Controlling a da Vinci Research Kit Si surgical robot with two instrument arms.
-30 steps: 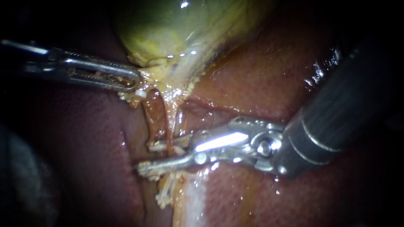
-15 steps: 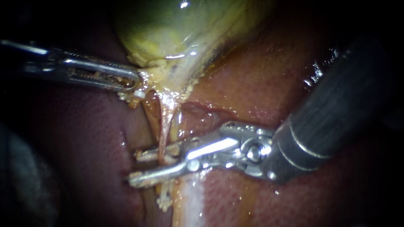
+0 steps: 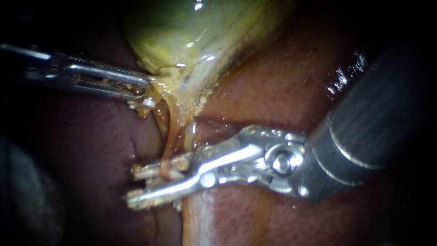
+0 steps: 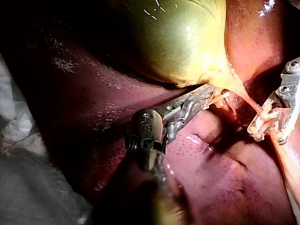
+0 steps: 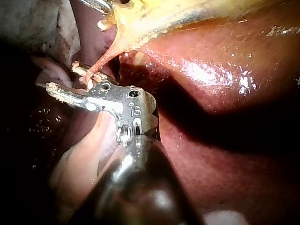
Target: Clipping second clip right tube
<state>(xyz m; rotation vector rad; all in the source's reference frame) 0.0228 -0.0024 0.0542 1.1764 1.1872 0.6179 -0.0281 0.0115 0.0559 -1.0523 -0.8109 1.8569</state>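
Observation:
The yellow-green gallbladder (image 3: 191, 32) tapers to a neck, where my left instrument (image 3: 145, 89) is shut on the tissue. A small white clip (image 3: 149, 103) sits just below its jaws. A thin orange tube (image 3: 169, 141) runs down from the neck. My right instrument (image 3: 133, 184) reaches in from the right with its jaws open. The tube crosses the upper jaw and dips into the gap. The left wrist view shows the left instrument (image 4: 219, 93) at the neck and the right instrument (image 4: 265, 129) beyond it. The right wrist view shows the right instrument (image 5: 63, 76) open at the tube (image 5: 101, 61).
Red-brown liver (image 3: 273, 86) lies all around and under both instruments. A pale strip of tissue (image 3: 200, 218) runs down below the right jaws. Grey-white cloth (image 4: 23, 187) lies beside the liver in the left wrist view.
My right instrument has slid further left across the tube, jaws still apart. The tube is drawn leftward and now bends over the upper jaw. The left instrument has held still.

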